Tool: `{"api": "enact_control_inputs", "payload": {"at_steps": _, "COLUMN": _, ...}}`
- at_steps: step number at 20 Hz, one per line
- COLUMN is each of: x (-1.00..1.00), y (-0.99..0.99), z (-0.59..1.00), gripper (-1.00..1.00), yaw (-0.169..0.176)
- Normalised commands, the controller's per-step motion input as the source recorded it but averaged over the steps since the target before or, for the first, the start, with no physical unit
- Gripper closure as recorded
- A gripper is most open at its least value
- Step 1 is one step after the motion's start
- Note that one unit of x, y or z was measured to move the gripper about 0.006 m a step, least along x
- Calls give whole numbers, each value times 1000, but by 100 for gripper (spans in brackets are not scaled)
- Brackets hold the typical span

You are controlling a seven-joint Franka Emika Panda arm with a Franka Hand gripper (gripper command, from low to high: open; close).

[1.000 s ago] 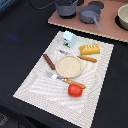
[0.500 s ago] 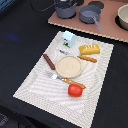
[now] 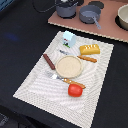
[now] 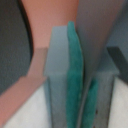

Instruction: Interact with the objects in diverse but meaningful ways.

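On the striped placemat [image 3: 31, 88] in the exterior view lie a pale-blue carton [image 3: 68, 38], a golden bread loaf [image 3: 90, 49], a brown sausage stick [image 3: 48, 61] and a red tomato [image 3: 75, 90]. Two grey pots [image 3: 66, 8] [image 3: 90, 14] stand on the pink board [image 3: 111, 31] at the back. The arm does not show in that view. The wrist view is a blurred close-up of my gripper [image 4: 82, 85]. Its grey fingers [image 4: 56, 75] and teal pads [image 4: 74, 75] sit partly open with nothing visible between them.
A round tan plate [image 3: 68, 66] sits mid-mat with orange-handled cutlery [image 3: 87, 59] behind it and another piece [image 3: 71, 81] in front. A cream-coloured bowl [image 3: 123, 17] is at the exterior view's right edge. Dark tabletop surrounds the mat.
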Motion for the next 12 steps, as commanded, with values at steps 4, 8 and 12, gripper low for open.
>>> {"api": "enact_control_inputs", "payload": {"at_steps": 4, "x": 124, "y": 140, "z": 521, "gripper": -100, "yaw": 16}}
{"api": "enact_control_inputs", "payload": {"at_steps": 8, "x": 76, "y": 74, "z": 432, "gripper": -100, "yaw": 19}}
{"api": "enact_control_inputs", "payload": {"at_steps": 12, "x": 9, "y": 11, "z": 439, "gripper": -100, "yaw": 22}}
